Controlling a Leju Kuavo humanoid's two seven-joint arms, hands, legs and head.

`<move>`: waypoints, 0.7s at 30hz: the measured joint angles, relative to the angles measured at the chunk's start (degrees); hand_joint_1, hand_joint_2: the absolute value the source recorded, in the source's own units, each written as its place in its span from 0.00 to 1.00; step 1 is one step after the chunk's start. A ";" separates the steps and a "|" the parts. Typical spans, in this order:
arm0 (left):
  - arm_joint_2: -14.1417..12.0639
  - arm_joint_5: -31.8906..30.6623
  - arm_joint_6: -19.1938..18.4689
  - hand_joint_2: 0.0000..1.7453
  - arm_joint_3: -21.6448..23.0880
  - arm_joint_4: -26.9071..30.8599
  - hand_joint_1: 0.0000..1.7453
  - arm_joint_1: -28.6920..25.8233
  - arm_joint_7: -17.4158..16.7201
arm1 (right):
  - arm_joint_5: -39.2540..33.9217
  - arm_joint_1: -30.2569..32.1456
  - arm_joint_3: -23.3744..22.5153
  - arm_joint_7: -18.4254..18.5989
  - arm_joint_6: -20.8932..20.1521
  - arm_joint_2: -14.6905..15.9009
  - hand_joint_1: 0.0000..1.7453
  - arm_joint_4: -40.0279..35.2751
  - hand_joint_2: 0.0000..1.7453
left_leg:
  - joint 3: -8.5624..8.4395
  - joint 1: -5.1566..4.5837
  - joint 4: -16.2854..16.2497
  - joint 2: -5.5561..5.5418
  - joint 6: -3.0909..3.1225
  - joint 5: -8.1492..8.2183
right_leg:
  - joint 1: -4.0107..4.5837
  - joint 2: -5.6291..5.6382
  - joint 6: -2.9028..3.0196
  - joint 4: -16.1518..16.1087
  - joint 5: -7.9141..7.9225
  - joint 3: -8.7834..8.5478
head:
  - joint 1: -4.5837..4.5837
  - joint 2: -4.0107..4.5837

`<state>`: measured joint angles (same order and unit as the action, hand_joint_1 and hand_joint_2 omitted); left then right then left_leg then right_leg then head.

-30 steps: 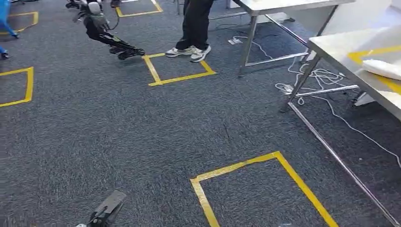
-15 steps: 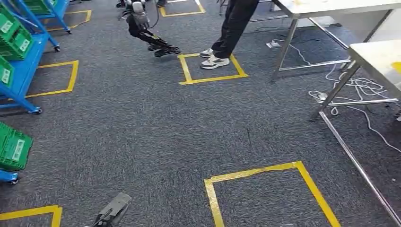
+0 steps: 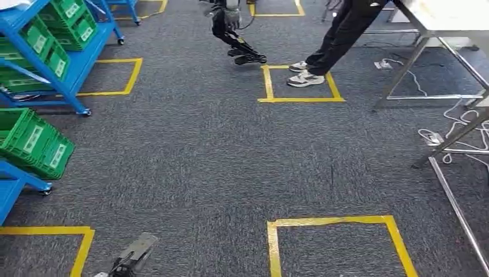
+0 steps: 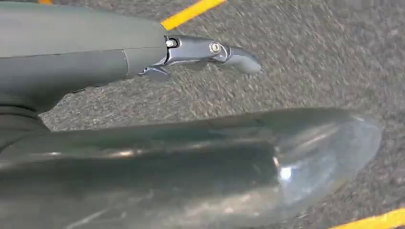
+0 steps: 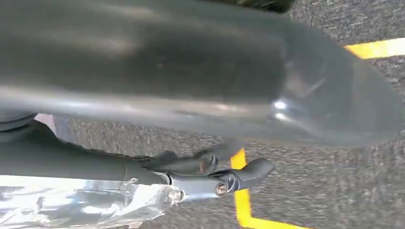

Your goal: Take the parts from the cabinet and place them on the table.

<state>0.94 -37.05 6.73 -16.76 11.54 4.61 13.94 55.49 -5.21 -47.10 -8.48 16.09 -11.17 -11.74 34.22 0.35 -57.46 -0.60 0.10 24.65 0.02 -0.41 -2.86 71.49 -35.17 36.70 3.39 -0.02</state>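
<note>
Hands hang low beside the body over grey carpet. Left hand (image 4: 200,52) has its fingers stretched straight and holds nothing; right hand (image 5: 210,174) shows loosely extended fingers, nothing between them. Blue cabinet (image 3: 75,63) with green part bins (image 3: 34,141) stands well ahead on the left.

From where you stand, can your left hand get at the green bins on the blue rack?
Probably not yet. The left hand hangs low beside the body, and the nearest green bins on the blue rack sit across open carpet.
</note>
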 joint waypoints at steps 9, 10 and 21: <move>0.00 0.00 -0.02 0.00 0.00 0.00 0.00 -0.14 -0.02 | 0.02 0.24 0.02 0.20 0.02 0.00 0.00 0.02 0.00 | 0.39 0.28 -0.25 -6.22 -1.76 -0.31 | -1.02 4.86 0.46 -11.69 7.69 -3.96 | -0.18 0.00; -0.02 0.00 -0.02 0.00 0.00 0.00 0.00 -0.44 -0.07 | 0.00 0.24 0.00 0.24 0.02 0.00 0.00 0.02 0.00 | 0.49 0.46 0.05 -6.73 -2.14 -0.55 | -0.75 4.52 0.84 -11.60 7.75 -3.89 | -0.17 0.00; 0.02 0.07 0.00 0.00 -0.02 -0.02 0.00 -1.29 0.11 | 0.07 0.68 -0.02 -0.20 0.22 0.00 0.00 0.02 0.00 | 2.07 0.09 -4.76 1.60 -2.80 0.19 | -0.45 -3.27 2.43 -12.48 7.60 -4.91 | 0.63 0.00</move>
<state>0.96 -36.98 6.73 -16.79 11.52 3.32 14.05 55.56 -4.53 -47.12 -8.68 16.31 -11.17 -11.72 36.28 0.44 -62.22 1.00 -2.71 24.84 -0.43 -3.67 -0.43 59.01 -27.57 31.79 4.02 -0.02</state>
